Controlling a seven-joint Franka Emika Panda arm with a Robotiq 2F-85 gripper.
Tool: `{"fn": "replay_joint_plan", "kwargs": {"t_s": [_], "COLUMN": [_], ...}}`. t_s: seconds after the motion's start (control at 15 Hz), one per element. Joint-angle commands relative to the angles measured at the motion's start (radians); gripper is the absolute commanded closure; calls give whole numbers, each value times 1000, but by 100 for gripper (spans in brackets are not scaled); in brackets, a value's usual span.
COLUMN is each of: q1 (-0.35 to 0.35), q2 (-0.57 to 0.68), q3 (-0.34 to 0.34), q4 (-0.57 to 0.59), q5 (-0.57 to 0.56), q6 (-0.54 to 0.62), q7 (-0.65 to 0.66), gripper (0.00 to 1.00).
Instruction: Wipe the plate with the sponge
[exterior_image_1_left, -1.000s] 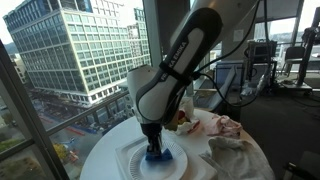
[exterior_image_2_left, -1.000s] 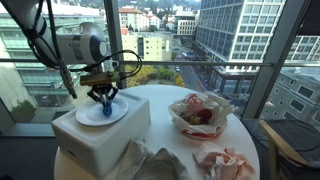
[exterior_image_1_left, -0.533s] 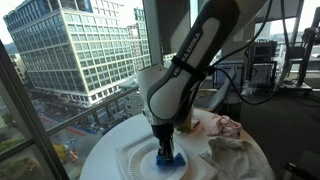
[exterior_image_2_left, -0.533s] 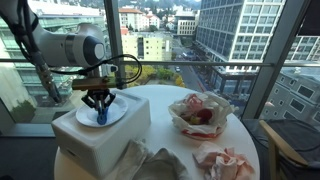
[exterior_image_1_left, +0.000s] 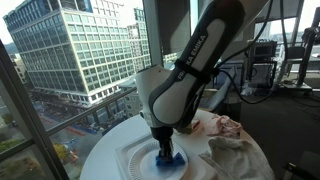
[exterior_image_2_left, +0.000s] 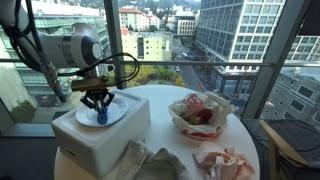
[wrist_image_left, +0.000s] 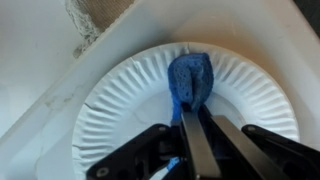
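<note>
A white paper plate (wrist_image_left: 120, 110) lies on top of a white box (exterior_image_2_left: 95, 135); it shows in both exterior views (exterior_image_1_left: 135, 160) (exterior_image_2_left: 88, 115). My gripper (wrist_image_left: 190, 105) is shut on a blue sponge (wrist_image_left: 190, 78) and presses it down onto the plate. In the wrist view the sponge sits at the plate's upper middle. In the exterior views the sponge (exterior_image_1_left: 166, 158) (exterior_image_2_left: 101, 116) shows under the fingertips, on the plate.
The box stands on a round white table (exterior_image_2_left: 160, 100). A bowl lined with paper and red contents (exterior_image_2_left: 198, 112) sits to the side. Crumpled cloths (exterior_image_2_left: 150, 160) (exterior_image_1_left: 235, 150) and crumpled paper (exterior_image_2_left: 225, 160) lie nearby. Windows border the table.
The gripper slid with the sponge across the plate, then shifted only slightly in the last half second. It stays shut on the sponge.
</note>
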Motion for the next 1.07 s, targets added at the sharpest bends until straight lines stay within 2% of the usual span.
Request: {"fn": "replay_joint_plan", "kwargs": {"t_s": [0.0,0.53,0.6,0.87,1.0], "q1": [5,-3,-2,6,13], "q2": [24,-85,-106,-185,-210], "q3": [-3,6,8,-5,-17], "q4": [-20,-11,-9,-18,-20], "q5": [-14,47,53,27,-2], "q6": [46,2,-5,-26,-122], "q7": [16,90,98,144,185], "gripper": [62,3,0,0,0]}}
